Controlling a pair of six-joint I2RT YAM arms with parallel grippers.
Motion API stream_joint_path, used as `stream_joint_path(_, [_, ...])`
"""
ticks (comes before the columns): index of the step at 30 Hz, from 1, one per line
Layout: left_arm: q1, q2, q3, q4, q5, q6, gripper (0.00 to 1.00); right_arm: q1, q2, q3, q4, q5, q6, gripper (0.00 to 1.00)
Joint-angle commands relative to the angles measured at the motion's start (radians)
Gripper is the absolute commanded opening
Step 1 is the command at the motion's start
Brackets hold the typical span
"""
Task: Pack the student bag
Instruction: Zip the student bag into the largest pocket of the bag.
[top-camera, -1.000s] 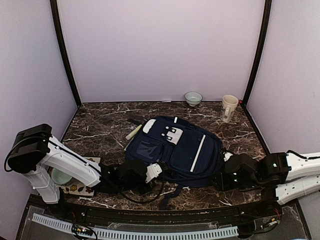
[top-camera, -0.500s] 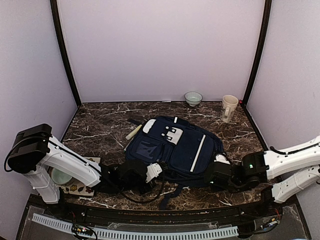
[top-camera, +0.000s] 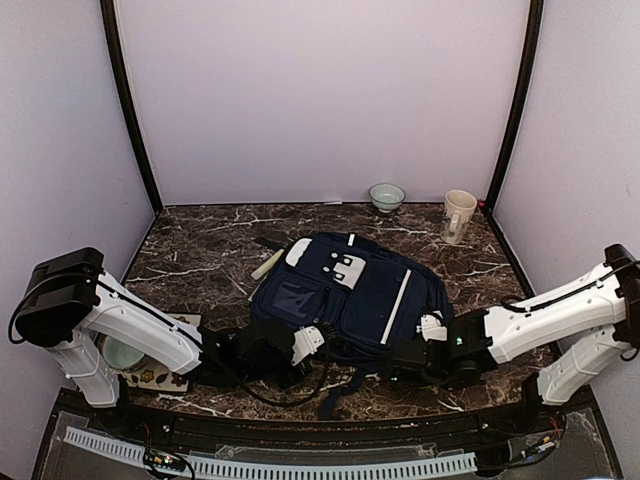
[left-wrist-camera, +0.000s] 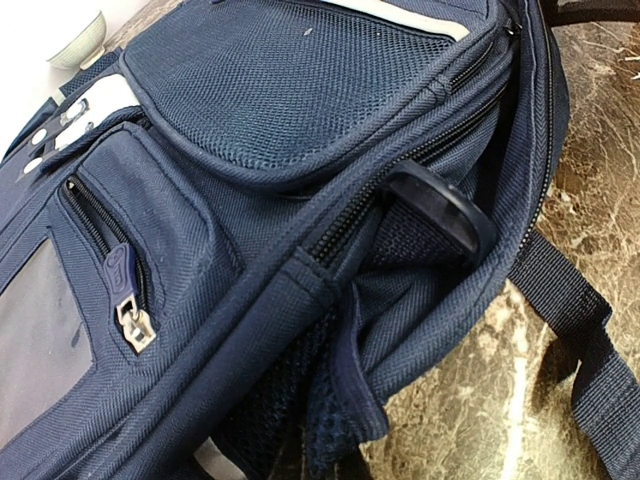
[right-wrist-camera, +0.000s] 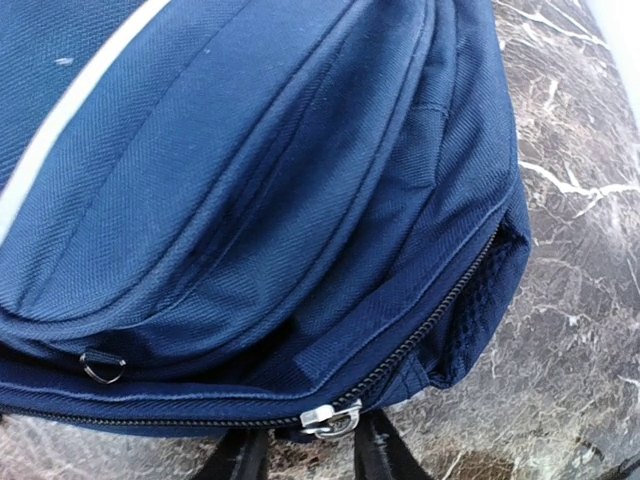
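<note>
Straddling the student bag (top-camera: 350, 295) zipper pull (right-wrist-camera: 330, 418), right fingers (right-wrist-camera: 380, 456) stand apart; left fingers (top-camera: 320, 342) closed.

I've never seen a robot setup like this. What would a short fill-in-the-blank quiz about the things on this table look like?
1. The student bag lying on the marble table is navy ___ with white stripes.
2. In the top view, the cream mug stands to the ___ of the small bowl.
3. In the right wrist view, the silver zipper pull sits ___ the two dark right fingers.

Missing words: blue; right; between.
</note>
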Motion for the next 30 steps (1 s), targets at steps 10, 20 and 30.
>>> stream_joint_path(10, [0.001, -0.049, -0.003, 0.024, -0.027, -0.045, 0.0, 0.002, -0.036, -0.014, -0.082, 0.097, 0.054, 0.0])
stream_joint_path(20, [0.003, -0.07, -0.035, 0.034, -0.056, -0.055, 0.0, -0.004, -0.235, -0.107, -0.068, 0.064, 0.029, 0.0])
stream_joint_path(30, [0.002, -0.179, -0.161, 0.117, 0.03, -0.036, 0.0, -0.066, -0.395, -0.22, 0.026, 0.018, -0.039, 0.0])
